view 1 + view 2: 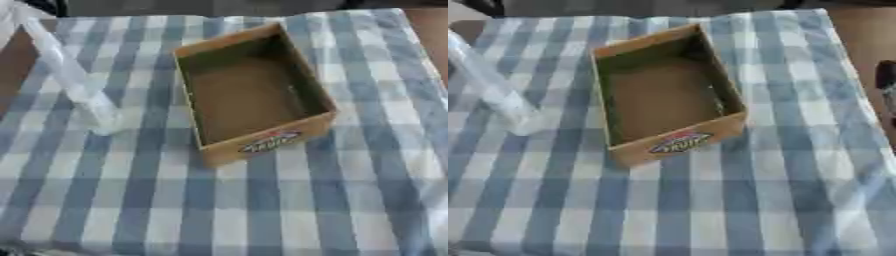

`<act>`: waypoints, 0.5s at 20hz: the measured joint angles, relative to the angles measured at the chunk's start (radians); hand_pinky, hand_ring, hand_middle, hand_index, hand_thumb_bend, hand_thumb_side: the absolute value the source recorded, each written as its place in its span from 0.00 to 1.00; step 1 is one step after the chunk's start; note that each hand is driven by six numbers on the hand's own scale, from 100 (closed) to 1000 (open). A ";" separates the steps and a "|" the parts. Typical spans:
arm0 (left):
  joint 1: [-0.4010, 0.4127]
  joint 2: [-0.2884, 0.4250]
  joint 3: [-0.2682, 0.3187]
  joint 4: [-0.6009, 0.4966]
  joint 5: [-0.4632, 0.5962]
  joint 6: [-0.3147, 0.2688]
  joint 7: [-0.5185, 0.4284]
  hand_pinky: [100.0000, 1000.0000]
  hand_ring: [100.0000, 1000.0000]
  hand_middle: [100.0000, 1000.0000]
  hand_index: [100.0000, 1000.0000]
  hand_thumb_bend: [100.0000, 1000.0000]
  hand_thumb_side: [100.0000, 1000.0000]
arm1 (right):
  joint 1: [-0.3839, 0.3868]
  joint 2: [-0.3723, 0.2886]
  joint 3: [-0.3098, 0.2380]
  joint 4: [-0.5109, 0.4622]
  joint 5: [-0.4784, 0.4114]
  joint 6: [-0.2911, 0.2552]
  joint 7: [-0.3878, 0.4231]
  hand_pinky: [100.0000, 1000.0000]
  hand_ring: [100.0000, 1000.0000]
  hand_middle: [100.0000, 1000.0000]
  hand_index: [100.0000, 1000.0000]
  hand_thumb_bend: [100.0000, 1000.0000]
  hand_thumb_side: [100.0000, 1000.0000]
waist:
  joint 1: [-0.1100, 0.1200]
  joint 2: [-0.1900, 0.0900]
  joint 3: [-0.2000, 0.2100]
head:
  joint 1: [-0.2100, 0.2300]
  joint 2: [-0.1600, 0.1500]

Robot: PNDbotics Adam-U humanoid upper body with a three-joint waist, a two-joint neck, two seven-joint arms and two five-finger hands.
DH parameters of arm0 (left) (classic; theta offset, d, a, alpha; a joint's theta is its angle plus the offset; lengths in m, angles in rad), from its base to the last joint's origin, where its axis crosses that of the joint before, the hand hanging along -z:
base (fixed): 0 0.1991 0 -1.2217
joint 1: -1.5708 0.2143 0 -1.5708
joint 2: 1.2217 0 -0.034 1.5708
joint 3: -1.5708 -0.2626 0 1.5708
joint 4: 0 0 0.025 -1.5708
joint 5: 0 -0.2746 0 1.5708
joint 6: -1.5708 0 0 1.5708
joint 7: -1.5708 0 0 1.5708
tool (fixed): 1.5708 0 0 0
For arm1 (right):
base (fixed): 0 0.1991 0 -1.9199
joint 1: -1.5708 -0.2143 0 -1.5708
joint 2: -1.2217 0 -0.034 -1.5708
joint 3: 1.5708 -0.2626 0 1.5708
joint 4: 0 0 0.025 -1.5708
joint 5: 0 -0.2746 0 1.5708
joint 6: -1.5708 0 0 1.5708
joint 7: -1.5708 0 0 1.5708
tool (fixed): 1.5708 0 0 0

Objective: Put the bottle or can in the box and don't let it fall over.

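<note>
A clear plastic bottle (74,82) stands on the blue-and-white checked cloth to the left of the box, a short gap between them. The open brown box (265,143) sits mid-table, slightly turned, with a coloured label on its front wall; nothing lies inside it. Nothing holds the bottle. My left hand shows in no view. In the right eye view a dark shape (886,82) at the right edge may be part of my right hand; too little of it shows to be sure.
The checked cloth (262,210) covers most of the table. Bare brown tabletop (859,30) shows at the far right and at the far left beyond the cloth.
</note>
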 measured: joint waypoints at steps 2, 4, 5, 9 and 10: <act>0.000 0.000 0.004 0.022 0.000 0.021 -0.011 0.99 1.00 0.74 0.73 0.22 0.56 | 0.000 0.000 0.000 0.000 0.000 0.000 0.000 0.72 0.70 0.87 0.74 0.23 0.10 | 0.000 0.000 -0.001 | 0.000 -0.003; 0.000 0.000 0.004 0.042 0.001 0.035 -0.026 1.00 1.00 0.75 0.71 0.24 0.55 | 0.000 0.000 0.000 0.000 0.000 0.000 0.000 0.72 0.70 0.87 0.74 0.23 0.10 | 0.000 0.000 -0.001 | 0.000 -0.006; 0.000 0.000 0.004 0.052 0.002 0.039 -0.037 1.00 1.00 0.75 0.71 0.25 0.55 | 0.000 0.000 0.000 0.000 0.000 0.000 0.000 0.72 0.70 0.87 0.74 0.23 0.10 | 0.000 0.000 -0.001 | 0.000 -0.006; 0.001 0.000 0.003 0.097 0.012 0.050 -0.140 1.00 1.00 0.77 0.72 0.27 0.49 | 0.000 0.000 0.000 0.000 0.000 0.001 0.000 0.72 0.70 0.87 0.74 0.23 0.10 | 0.000 0.000 -0.001 | 0.000 -0.007; 0.001 0.000 0.003 0.109 0.011 0.050 -0.176 1.00 1.00 0.76 0.72 0.27 0.46 | 0.000 0.000 0.000 0.000 0.000 0.001 0.000 0.72 0.69 0.87 0.74 0.23 0.10 | 0.000 0.000 -0.001 | 0.000 -0.007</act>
